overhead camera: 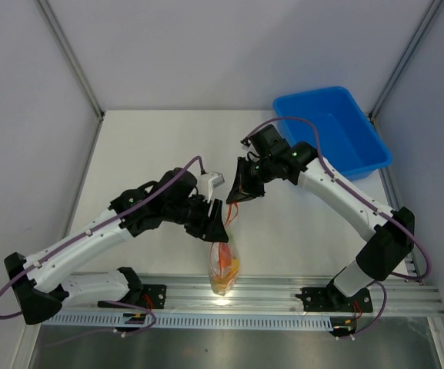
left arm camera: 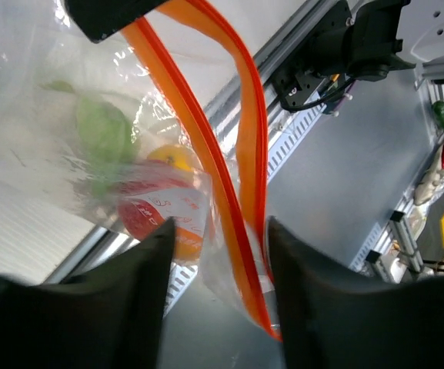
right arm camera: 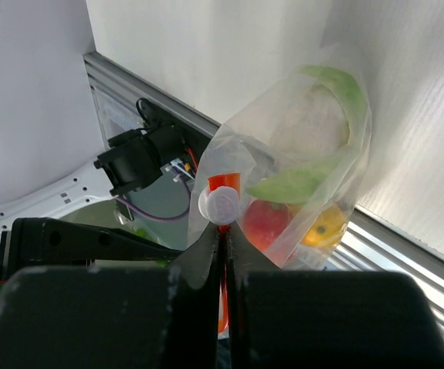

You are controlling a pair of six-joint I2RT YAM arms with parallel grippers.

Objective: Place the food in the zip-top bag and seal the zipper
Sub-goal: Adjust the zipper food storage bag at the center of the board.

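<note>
The clear zip-top bag (overhead camera: 223, 267) hangs in the air near the table's front edge, between my two grippers. Inside it lies the food: a white-and-green lump (right arm camera: 314, 127), a red piece (right arm camera: 266, 219) and a yellow-orange piece (right arm camera: 325, 228). My right gripper (right arm camera: 226, 238) is shut on the orange-red zipper (right arm camera: 223, 184), just below a white slider (right arm camera: 223, 206). My left gripper (left arm camera: 220, 257) is open. The zipper strip (left arm camera: 245, 115) runs down between its black fingers (left arm camera: 121, 292), and the food shows blurred through the plastic at the left.
A blue plastic bin (overhead camera: 337, 131) stands at the table's back right. An aluminium rail (overhead camera: 283, 296) with both arm bases runs along the near edge, right under the hanging bag. Grey walls and metal frame posts close in the sides.
</note>
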